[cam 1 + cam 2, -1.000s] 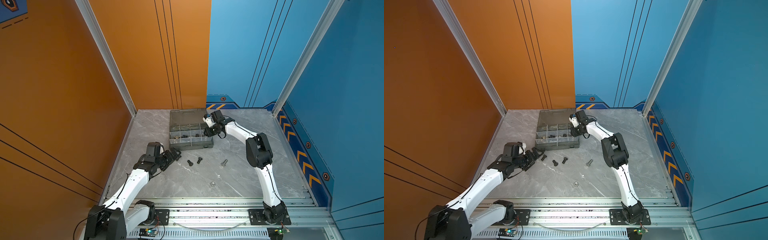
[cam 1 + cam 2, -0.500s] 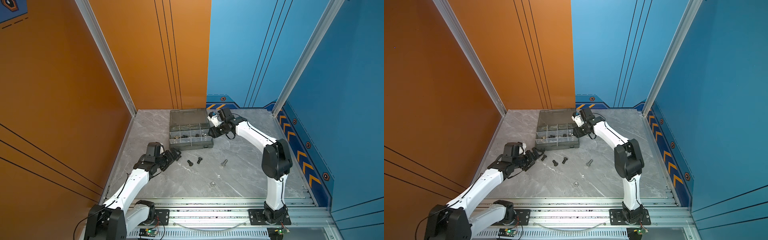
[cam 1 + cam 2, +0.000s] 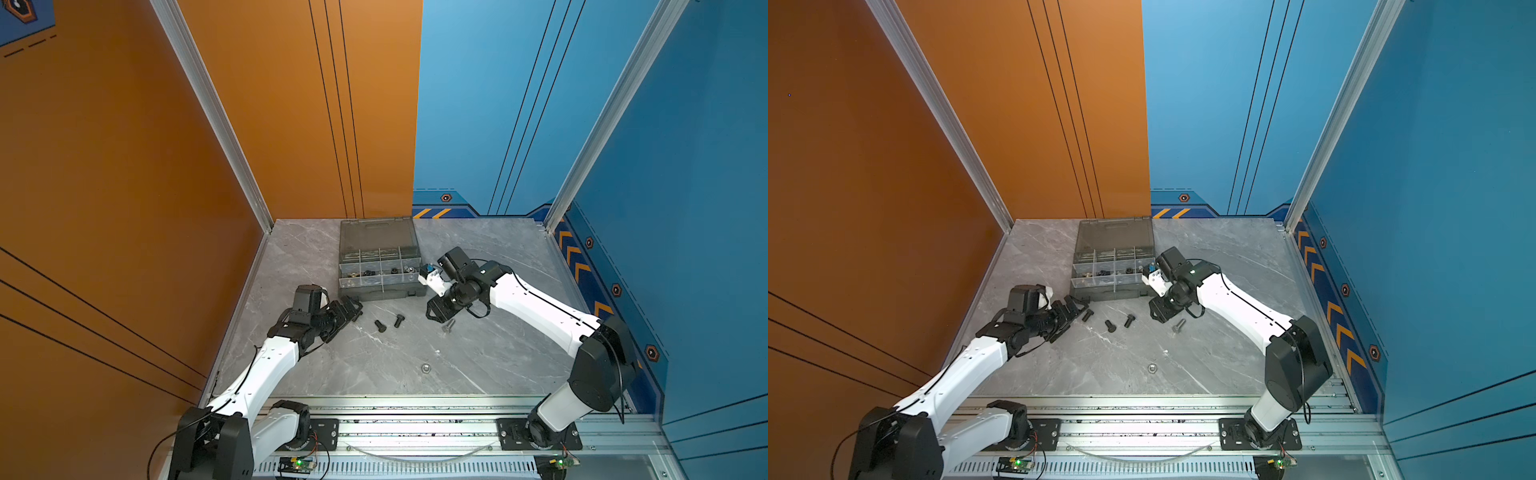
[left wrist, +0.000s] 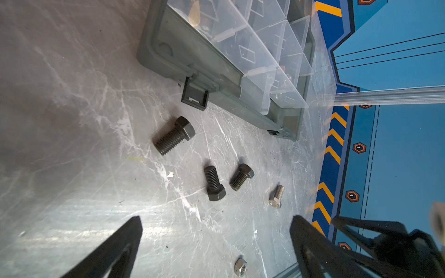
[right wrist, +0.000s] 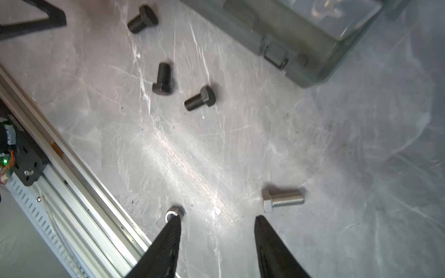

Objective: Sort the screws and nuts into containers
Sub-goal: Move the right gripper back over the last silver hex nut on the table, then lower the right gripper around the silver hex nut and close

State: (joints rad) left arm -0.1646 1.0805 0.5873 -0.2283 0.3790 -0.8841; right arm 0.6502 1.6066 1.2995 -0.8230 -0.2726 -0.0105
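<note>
My right gripper (image 5: 216, 220) hovers with its jaws apart and empty. The silver bolt (image 5: 283, 199) lies on the table (image 5: 240, 149) just past one fingertip, off to that side and not in the gap. Its shank runs along my closing line, so I judge I must shift across and turn the wrist. My left gripper (image 4: 215, 220), spread wide and empty, is farther off, by the black bolts (image 4: 214, 183).

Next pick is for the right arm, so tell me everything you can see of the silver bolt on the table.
The silver bolt looks like bright metal: a hex head and a short threaded shank. It lies on its side on the grey marbled table, apart from the black bolts and the case, touching nothing else. The open right gripper is close by, not on it.
</note>
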